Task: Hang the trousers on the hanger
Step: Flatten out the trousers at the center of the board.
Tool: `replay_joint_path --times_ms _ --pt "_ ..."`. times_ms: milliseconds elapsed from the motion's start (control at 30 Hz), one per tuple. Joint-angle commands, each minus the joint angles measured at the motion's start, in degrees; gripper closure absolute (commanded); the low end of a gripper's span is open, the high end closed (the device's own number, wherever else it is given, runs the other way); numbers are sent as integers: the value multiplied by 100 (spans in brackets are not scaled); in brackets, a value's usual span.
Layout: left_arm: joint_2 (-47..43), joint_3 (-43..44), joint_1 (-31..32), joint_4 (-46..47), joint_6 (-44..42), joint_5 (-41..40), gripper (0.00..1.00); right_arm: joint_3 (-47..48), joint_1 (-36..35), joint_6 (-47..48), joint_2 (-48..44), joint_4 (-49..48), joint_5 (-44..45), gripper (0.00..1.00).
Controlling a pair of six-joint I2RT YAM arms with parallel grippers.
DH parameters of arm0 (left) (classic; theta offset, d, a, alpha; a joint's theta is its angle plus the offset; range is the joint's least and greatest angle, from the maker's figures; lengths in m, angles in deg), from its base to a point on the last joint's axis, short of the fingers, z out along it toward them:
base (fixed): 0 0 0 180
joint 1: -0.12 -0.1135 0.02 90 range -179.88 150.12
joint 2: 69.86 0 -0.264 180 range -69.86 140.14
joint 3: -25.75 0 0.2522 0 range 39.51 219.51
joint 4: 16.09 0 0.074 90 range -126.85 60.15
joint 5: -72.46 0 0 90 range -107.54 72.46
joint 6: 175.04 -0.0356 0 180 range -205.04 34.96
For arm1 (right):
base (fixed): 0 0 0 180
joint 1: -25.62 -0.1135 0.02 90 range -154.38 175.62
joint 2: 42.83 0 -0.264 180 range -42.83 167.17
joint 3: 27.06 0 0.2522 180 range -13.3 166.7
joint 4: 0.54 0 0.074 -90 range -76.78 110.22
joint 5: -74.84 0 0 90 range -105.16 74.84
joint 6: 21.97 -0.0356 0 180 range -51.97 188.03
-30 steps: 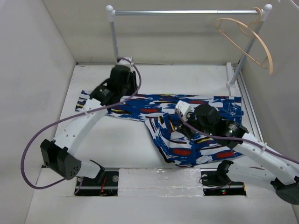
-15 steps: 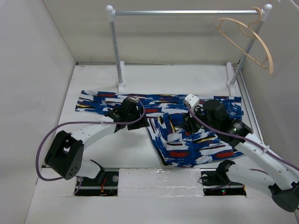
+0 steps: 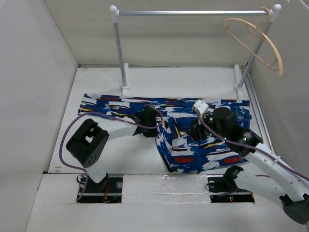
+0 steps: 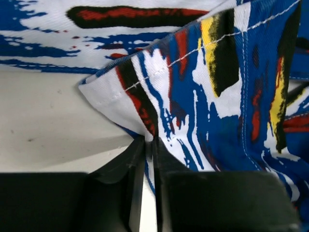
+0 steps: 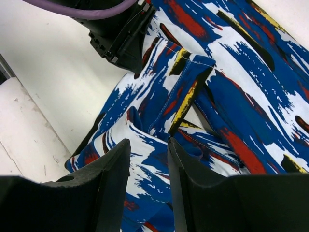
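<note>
I see the trousers [image 3: 203, 157] in a busy print: a deep blue ground with white brush-like streaks, red dashes, and black and yellow flecks, with white stitching along the hem. The table [image 3: 193, 82] beneath the trousers is plain white. Behind them, the hanger [image 3: 275, 50] is light tan and the rail [image 3: 193, 13] silver. The left gripper [image 4: 149, 150] and right gripper [image 5: 145, 169] at the trousers are black. A purple cable [image 3: 65, 140] runs left of them.

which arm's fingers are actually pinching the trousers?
Left arm's fingers: closed on a folded edge of the trousers. Right arm's fingers stand apart above it.
</note>
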Motion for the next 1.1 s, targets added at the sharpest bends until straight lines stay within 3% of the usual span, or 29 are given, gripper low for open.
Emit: replay_joint_path --times_ms 0,33,200,333,500,567,633,667,767,967,1067 --pt "-65 143 -9 -248 102 -359 95 84 29 11 -48 -273 -34 58" --pt "-144 134 -9 -353 93 -585 100 84 89 20 -66 -238 1 58" --pt "-1109 20 -9 -1082 330 -1411 100 215 292 240 22 -106 -104 58" --pt "-2313 107 -219 -2204 637 -2274 100 251 415 398 118 -45 -157 58" --pt "-4001 458 -1466 -3113 788 -3311 100 154 827 433 320 -36 -244 56" --pt "-4562 572 -2388 -3236 656 -3426 100 128 915 442 461 17 -297 52" --pt "-4819 713 -3055 -3359 550 -3549 100 102 1056 442 584 52 -315 43" --pt "-5003 749 -3198 -3421 559 -3750 100 75 1057 451 611 52 -385 36" --pt "-5162 863 -3270 -3746 786 -4311 100 31 1241 503 760 105 -482 31" --pt "-4971 1232 -3270 -4037 946 -5464 100 -109 1864 670 822 325 -719 32" --pt "-4821 1268 -3270 -4177 1015 -5352 100 -355 2154 662 673 290 -623 33"
